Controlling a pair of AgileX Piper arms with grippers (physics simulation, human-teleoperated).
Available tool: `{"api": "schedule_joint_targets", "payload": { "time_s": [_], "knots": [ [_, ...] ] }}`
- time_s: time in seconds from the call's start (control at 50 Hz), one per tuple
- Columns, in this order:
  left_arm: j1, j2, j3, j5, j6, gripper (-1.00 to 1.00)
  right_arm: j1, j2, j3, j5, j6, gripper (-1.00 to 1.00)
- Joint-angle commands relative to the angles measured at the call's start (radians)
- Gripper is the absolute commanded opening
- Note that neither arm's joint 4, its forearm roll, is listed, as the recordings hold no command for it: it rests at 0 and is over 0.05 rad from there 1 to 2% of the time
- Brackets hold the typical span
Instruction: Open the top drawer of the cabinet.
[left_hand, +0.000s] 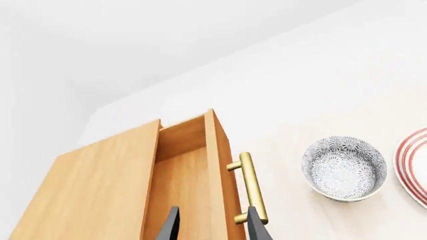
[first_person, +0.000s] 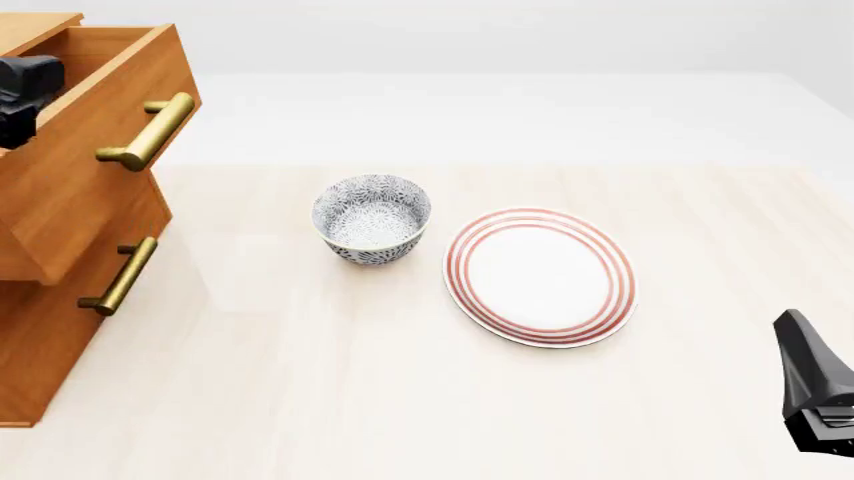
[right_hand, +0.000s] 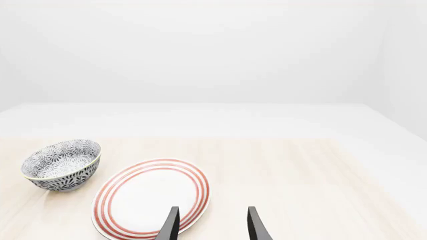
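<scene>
The orange-brown cabinet (first_person: 47, 350) stands at the table's left edge. Its top drawer (first_person: 83, 195) is pulled out toward the table's middle, well past the drawer below. The left wrist view looks down on the cabinet top (left_hand: 100, 190) and into the top drawer (left_hand: 181, 170), with its brass handle (left_hand: 251, 187) on the front. My left gripper (left_hand: 213, 224) is open, its fingertips spread to either side of the drawer front. In the front view the left gripper (first_person: 24, 95) hovers over the drawer. My right gripper (right_hand: 212, 225) is open and holds nothing, low at the front right (first_person: 814, 385).
A patterned grey bowl (first_person: 372, 218) sits mid-table, and a white plate with red rings (first_person: 541, 275) lies just right of it. The second drawer's brass handle (first_person: 118, 275) sits below the open drawer.
</scene>
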Motion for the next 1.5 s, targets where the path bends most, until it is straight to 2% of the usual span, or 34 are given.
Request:
{"api": "schedule_joint_targets", "payload": {
  "time_s": [0.02, 0.12, 0.18, 0.62, 0.76, 0.82, 1.1, 1.34, 1.42, 1.5],
  "knots": [
    [0.011, 0.067, -0.088, 0.089, -0.073, 1.00, 0.000, 0.000, 0.000, 0.000, 0.000, 1.00],
    [0.021, 0.081, -0.125, 0.133, -0.104, 1.00, 0.000, 0.000, 0.000, 0.000, 0.000, 1.00],
    [0.020, 0.127, -0.159, 0.178, -0.150, 1.00, 0.000, 0.000, 0.000, 0.000, 0.000, 1.00],
    [-0.024, 0.243, -0.297, 0.302, -0.262, 1.00, 0.000, 0.000, 0.000, 0.000, 0.000, 1.00],
    [-0.015, 0.273, -0.330, 0.337, -0.275, 1.00, 0.000, 0.000, 0.000, 0.000, 0.000, 1.00],
    [0.024, 0.277, -0.350, 0.371, -0.280, 1.00, 0.000, 0.000, 0.000, 0.000, 0.000, 1.00],
    [0.014, 0.329, -0.442, 0.466, -0.349, 1.00, 0.000, 0.000, 0.000, 0.000, 0.000, 1.00],
    [-0.005, 0.386, -0.477, 0.498, -0.403, 1.00, 0.000, 0.000, 0.000, 0.000, 0.000, 1.00],
    [0.011, 0.400, -0.492, 0.518, -0.393, 1.00, 0.000, 0.000, 0.000, 0.000, 0.000, 1.00],
    [0.007, 0.411, -0.508, 0.529, -0.413, 1.00, 0.000, 0.000, 0.000, 0.000, 0.000, 1.00]
  ]
}}
